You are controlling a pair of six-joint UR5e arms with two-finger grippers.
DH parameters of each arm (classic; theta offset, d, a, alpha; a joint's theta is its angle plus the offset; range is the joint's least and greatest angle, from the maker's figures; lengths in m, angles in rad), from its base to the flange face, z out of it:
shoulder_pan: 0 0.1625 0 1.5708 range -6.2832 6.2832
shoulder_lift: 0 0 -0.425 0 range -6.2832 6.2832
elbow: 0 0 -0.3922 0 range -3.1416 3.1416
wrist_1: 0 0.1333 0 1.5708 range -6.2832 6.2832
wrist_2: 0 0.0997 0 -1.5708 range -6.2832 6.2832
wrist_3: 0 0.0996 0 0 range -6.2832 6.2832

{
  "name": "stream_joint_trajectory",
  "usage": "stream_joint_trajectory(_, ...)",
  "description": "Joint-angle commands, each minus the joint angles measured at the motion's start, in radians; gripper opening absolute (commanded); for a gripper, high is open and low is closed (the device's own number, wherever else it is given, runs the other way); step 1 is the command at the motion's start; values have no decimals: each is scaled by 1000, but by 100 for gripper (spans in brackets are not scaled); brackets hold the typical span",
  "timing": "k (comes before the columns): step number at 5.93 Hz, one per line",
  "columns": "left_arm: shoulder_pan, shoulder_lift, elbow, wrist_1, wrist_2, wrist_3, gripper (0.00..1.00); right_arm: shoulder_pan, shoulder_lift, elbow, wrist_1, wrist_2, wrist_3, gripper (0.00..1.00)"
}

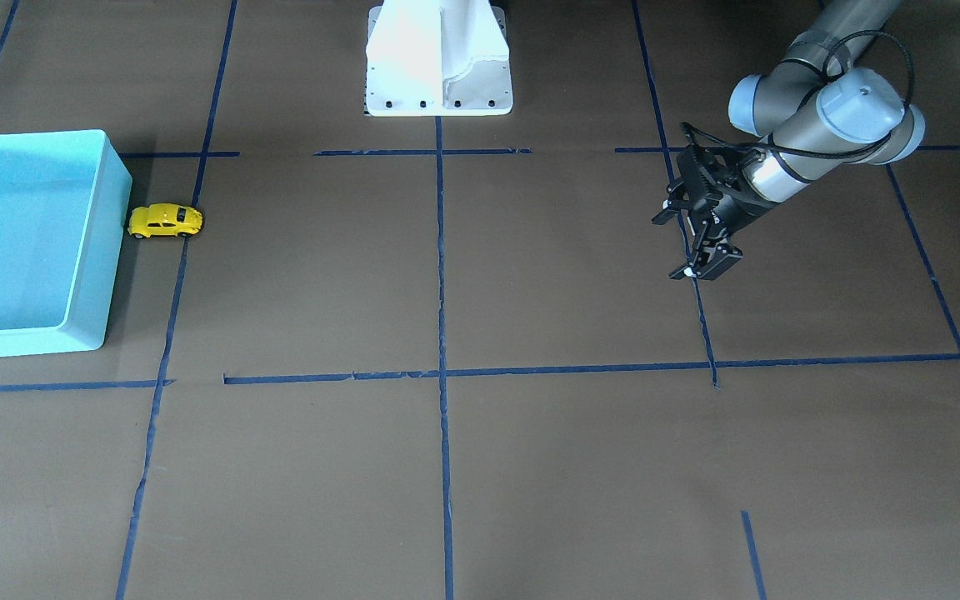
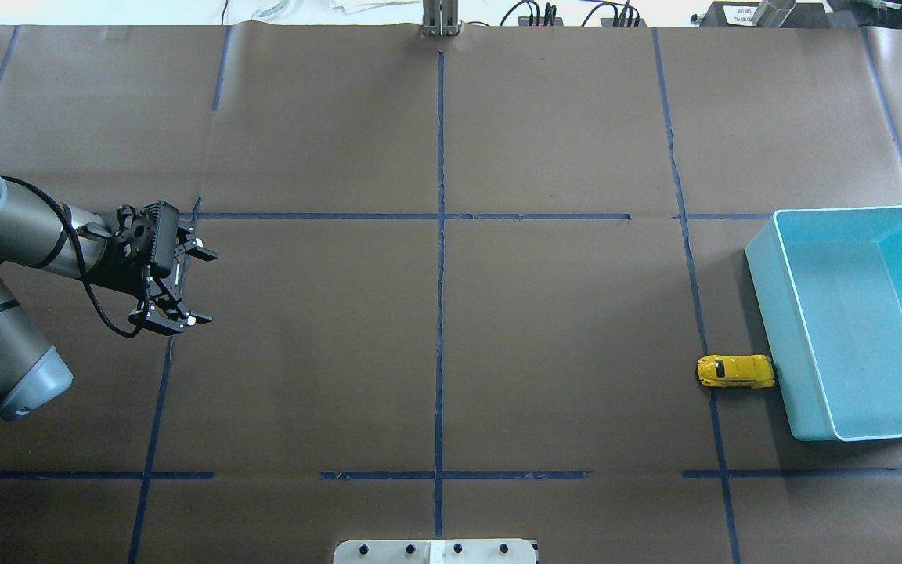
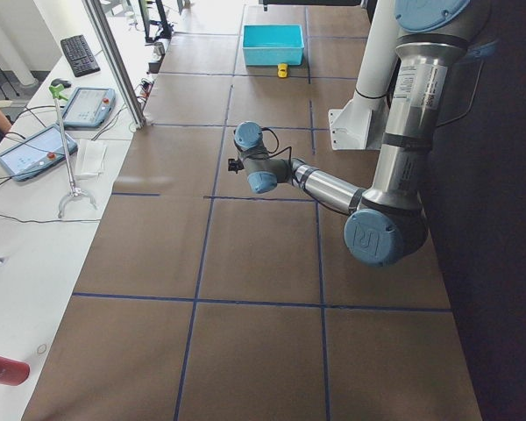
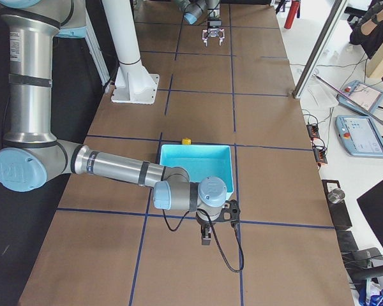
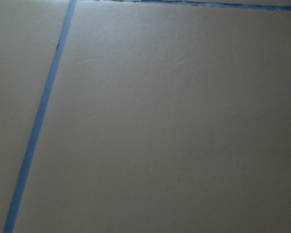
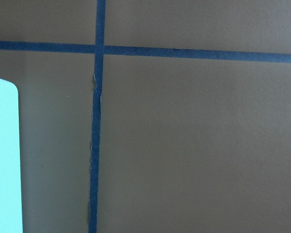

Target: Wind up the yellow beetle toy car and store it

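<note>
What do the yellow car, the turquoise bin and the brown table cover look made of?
Yellow car: glossy painted shell with bright highlights; die-cast metal or hard plastic, cannot tell which. Turquoise bin: smooth moulded plastic, going by rounded corners and thin even walls. Table cover: matte brown paper, probably; wrinkles show along the blue tape.

Almost nothing can be read here. In the exterior left view, right of the centre, the blue joint cap (image 3: 374,239) carries a raised logo that looks like the letters UR. A similar logo stands on the second blue cap (image 4: 13,170), at the left edge of the exterior right view. The white label (image 3: 411,83) on the grey arm tube (image 3: 393,149), upper right, has print too small to read. The white sign (image 2: 735,12) at the top right of the overhead view is also not legible.
</note>
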Motion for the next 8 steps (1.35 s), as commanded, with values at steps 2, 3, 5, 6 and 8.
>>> stream_joint_trajectory(2,-201,163,-137,279,-20,72,100,0,15,-3,-2,2,3,100)
stream_joint_trajectory(3,-316,222,-168,382,-22,74,100,-23,36,0,-3,11,-2,100)
stream_joint_trajectory(5,-587,316,-153,586,-19,73,100,-43,76,145,-15,40,-2,100)
stream_joint_trajectory(6,-674,327,-123,633,-20,71,100,-44,78,216,-26,58,7,100)
stream_joint_trajectory(8,-727,344,-90,689,-101,-22,100,-153,148,290,-25,203,7,100)
